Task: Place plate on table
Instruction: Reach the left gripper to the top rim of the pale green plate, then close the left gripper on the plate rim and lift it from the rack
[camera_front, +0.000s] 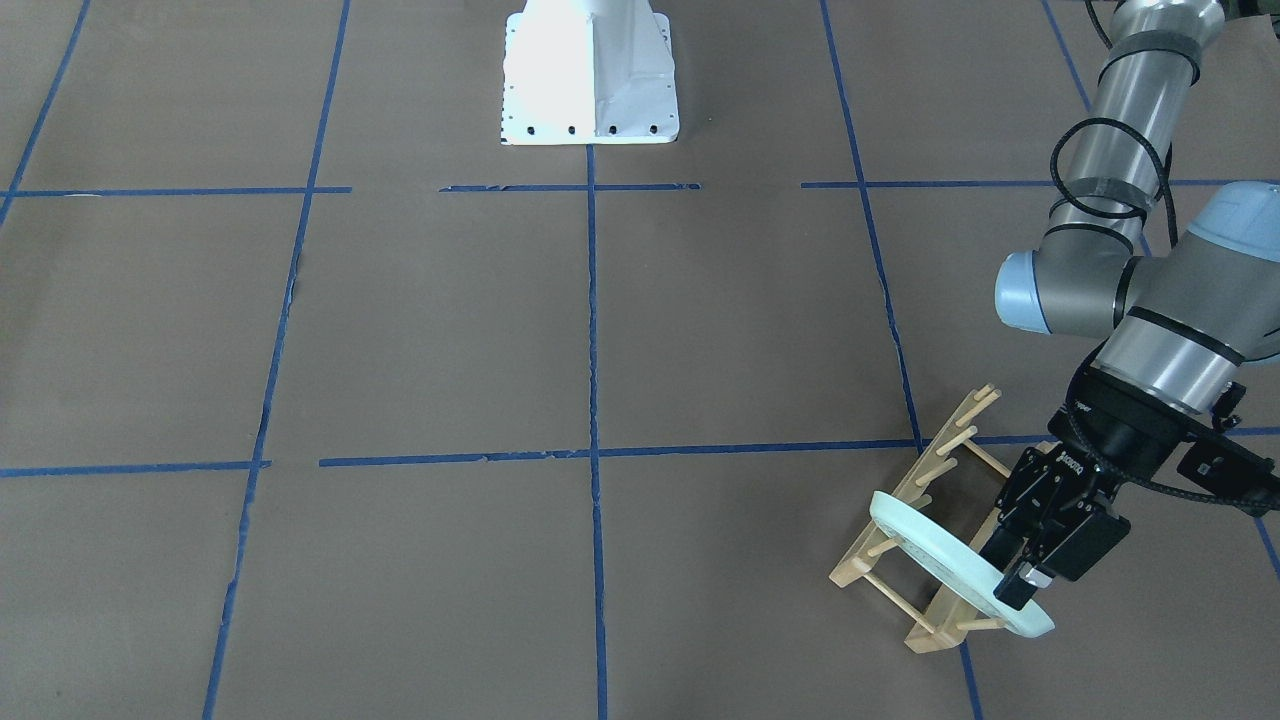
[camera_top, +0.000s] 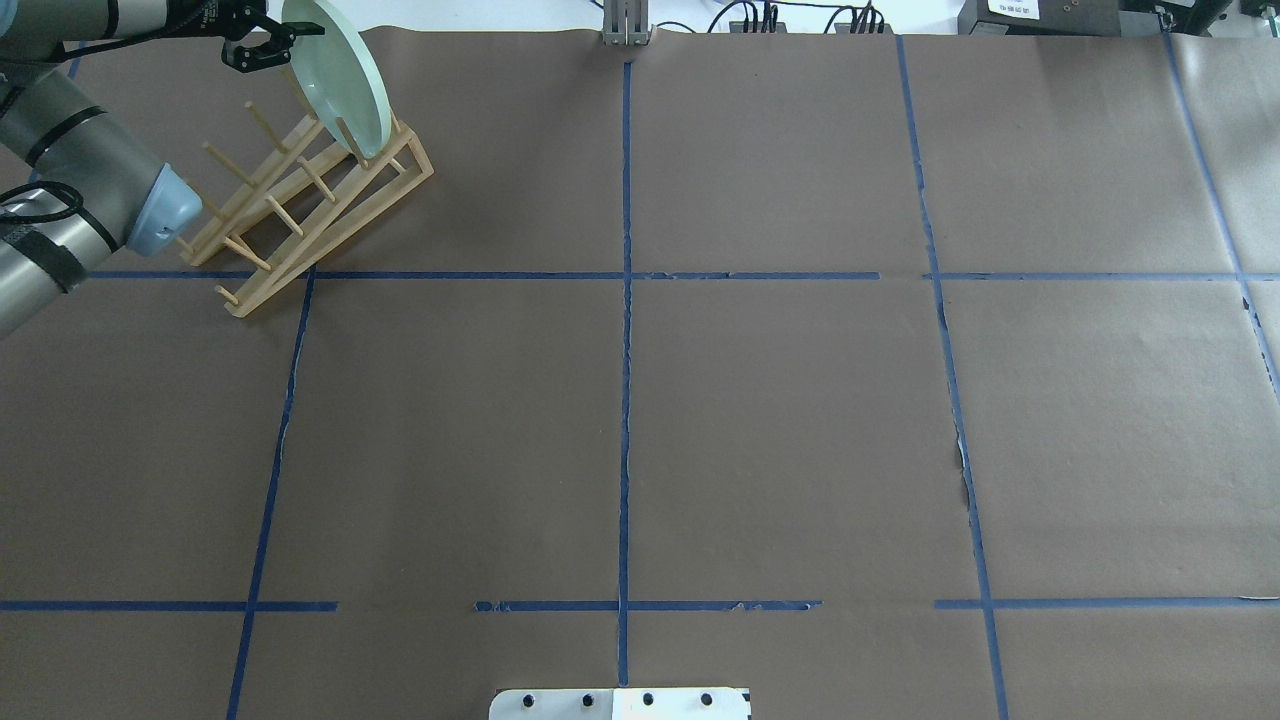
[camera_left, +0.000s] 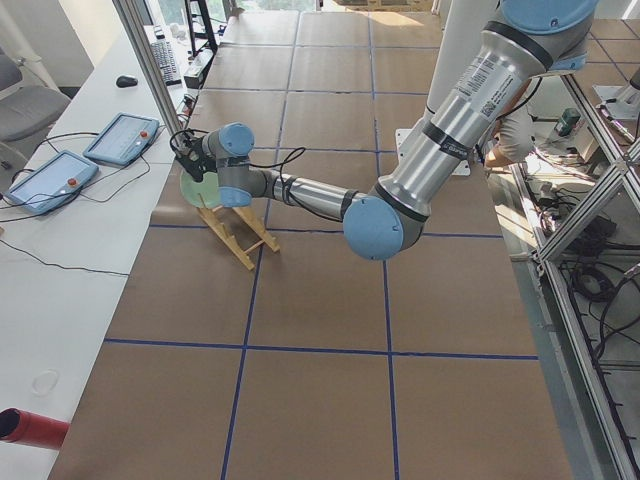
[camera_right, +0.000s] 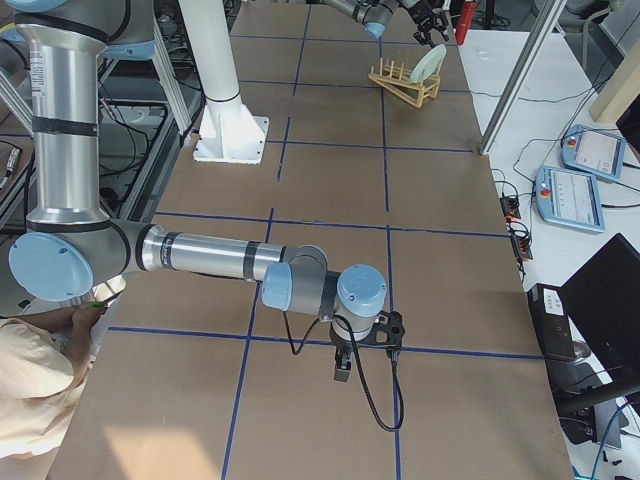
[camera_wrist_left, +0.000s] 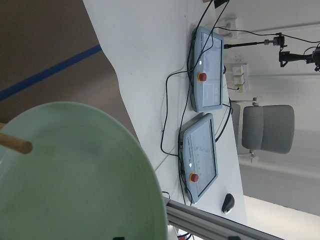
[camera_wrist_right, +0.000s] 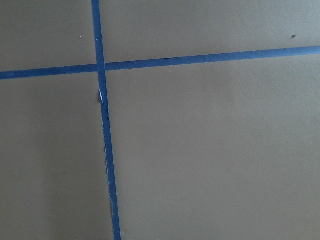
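Round pale mint-green plate (camera_front: 930, 548): you have it tilted on edge between the pegs at one end of the light wooden peg rack (camera_front: 850, 572), which sits on the brown paper-covered surface (camera_front: 450, 330) on the robot's left side. Left pincer (camera_front: 1008, 580): fingers either side of the plate's upper rim, gap fairly wide, but you cannot tell whether they press on it. Right pincer (camera_right: 342, 368): pointing down, low over the paper, well apart from the rack; spread or closed, you cannot tell.
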